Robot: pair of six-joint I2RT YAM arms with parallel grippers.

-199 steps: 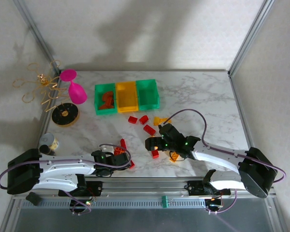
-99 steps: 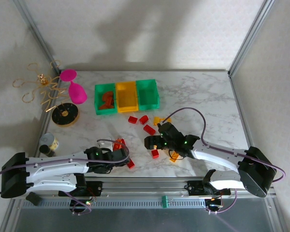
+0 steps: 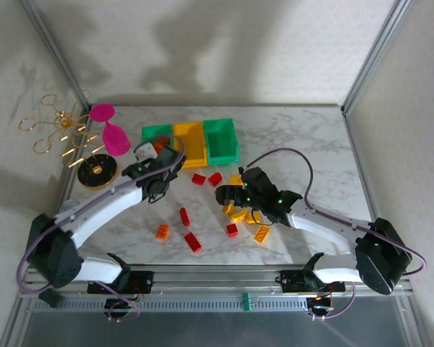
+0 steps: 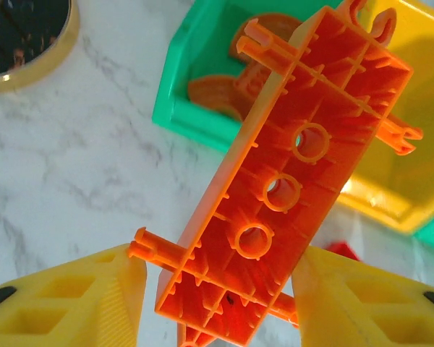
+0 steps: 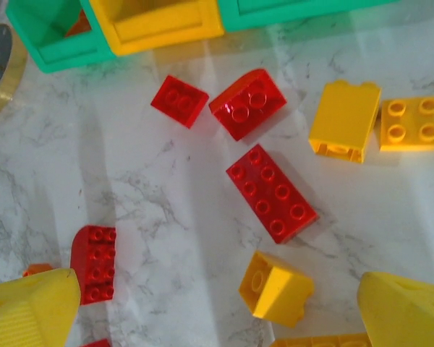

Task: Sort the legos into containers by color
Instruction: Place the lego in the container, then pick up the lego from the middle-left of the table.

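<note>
Left wrist view: the left gripper is clamped on a long orange brick held between its yellow fingers, with the hollow underside facing the camera. The brick is tilted, its far end in front of the place where the left green bin meets the yellow bin. Orange pieces lie inside the green one. From the top external camera, the three bins stand touching in a row at the far edge of the table, left of centre, with the right green bin last. The right gripper hovers over the middle of the table, jaws spread wide with nothing between them. Its wrist camera shows several red and yellow bricks on the marble below. Other loose legos, red and orange, lie scattered toward the near edge.
</note>
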